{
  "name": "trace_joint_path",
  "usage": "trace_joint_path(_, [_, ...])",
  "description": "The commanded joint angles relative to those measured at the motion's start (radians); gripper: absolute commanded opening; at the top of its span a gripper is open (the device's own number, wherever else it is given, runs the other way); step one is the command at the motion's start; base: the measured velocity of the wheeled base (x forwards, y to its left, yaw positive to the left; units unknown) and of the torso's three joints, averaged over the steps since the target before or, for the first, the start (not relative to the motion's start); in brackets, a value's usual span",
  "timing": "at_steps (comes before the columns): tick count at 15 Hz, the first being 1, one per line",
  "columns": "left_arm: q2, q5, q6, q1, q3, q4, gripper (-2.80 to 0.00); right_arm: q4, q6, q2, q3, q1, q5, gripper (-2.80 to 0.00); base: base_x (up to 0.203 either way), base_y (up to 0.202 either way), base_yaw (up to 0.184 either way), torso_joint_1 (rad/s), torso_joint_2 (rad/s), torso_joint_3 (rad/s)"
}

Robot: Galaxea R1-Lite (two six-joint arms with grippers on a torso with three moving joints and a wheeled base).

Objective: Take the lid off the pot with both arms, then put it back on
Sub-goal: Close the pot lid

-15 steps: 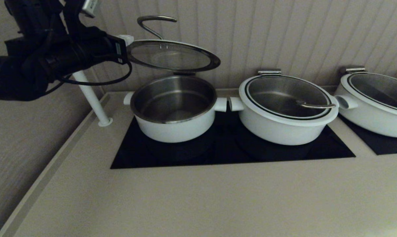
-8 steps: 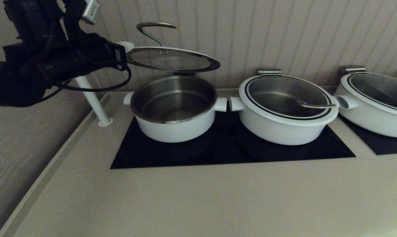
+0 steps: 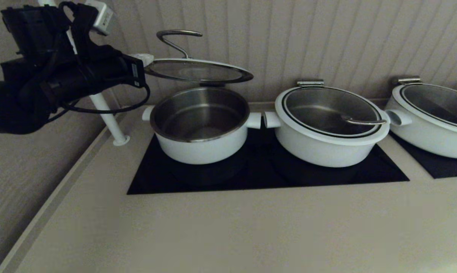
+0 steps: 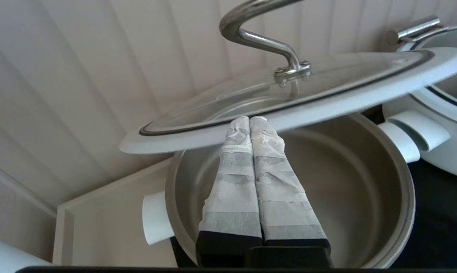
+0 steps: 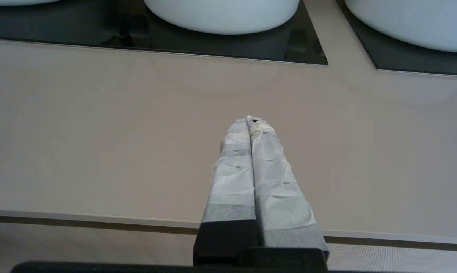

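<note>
The left gripper [image 4: 250, 120] – fingers pressed together – touches the lid [image 3: 198, 71] by its rim above the pot [image 3: 200, 125]; the right gripper [image 5: 252, 122] hangs closed over the counter [image 5: 137, 125].

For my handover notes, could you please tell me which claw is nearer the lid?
Left. The left claw is shut, its tips against the lid rim above the pot. The right claw hangs shut over bare counter, apart from it.

beige counter [image 3: 228, 227]; two inset black cooktops [image 3: 266, 174], [image 3: 448, 167]. pot [image 3: 201, 127] and two wider pots [image 3: 329, 127], [image 3: 433, 119] on these; white post [image 3: 107, 113] at left edge.
</note>
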State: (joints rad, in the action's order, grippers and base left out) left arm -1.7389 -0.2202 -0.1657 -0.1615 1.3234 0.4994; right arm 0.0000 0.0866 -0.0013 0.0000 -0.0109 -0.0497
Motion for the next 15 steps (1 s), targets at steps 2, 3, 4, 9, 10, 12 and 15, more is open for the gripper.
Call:
trace_joint_path(2, [0.026,-0.001,-0.001,0.000,-0.059,0.027,-2.80,0.000,0.001,0.001,0.000,0.000,-0.001,-2.80,0.000,0.000,0.000,0.000,0.00,0.000])
trace_joint_path(3, [0.033,-0.001,-0.001,0.000,-0.074,0.028,-2.80,0.000,0.001,0.001,0.000,0.000,-0.001,-2.80,0.000,0.000,0.000,0.000,0.00,0.000])
trace_joint_path(4, [0.036,0.001,-0.001,0.000,-0.084,0.028,-2.80,0.000,0.001,0.001,0.000,0.000,-0.001,-2.80,0.000,0.000,0.000,0.000,0.00,0.000])
trace_joint_path(9, [0.040,0.001,-0.001,0.000,-0.093,0.035,-2.80,0.000,0.001,0.001,0.000,0.000,-0.001,-2.80,0.000,0.000,0.000,0.000,0.00,0.000])
trace_joint_path(10, [0.037,0.002,-0.001,0.000,-0.093,0.056,-2.80,0.000,0.001,0.001,0.000,0.000,-0.001,-2.80,0.000,0.000,0.000,0.000,0.00,0.000])
trace_joint_path(12, [0.029,0.002,-0.003,0.001,-0.092,0.093,-2.80,0.000,0.001,0.001,0.000,0.000,-0.001,-2.80,0.000,0.000,0.000,0.000,0.00,0.000])
trace_joint_path(15, [0.019,0.005,-0.002,0.000,-0.064,0.100,-2.80,0.000,0.001,0.001,0.000,0.000,-0.001,-2.80,0.000,0.000,0.000,0.000,0.00,0.000])
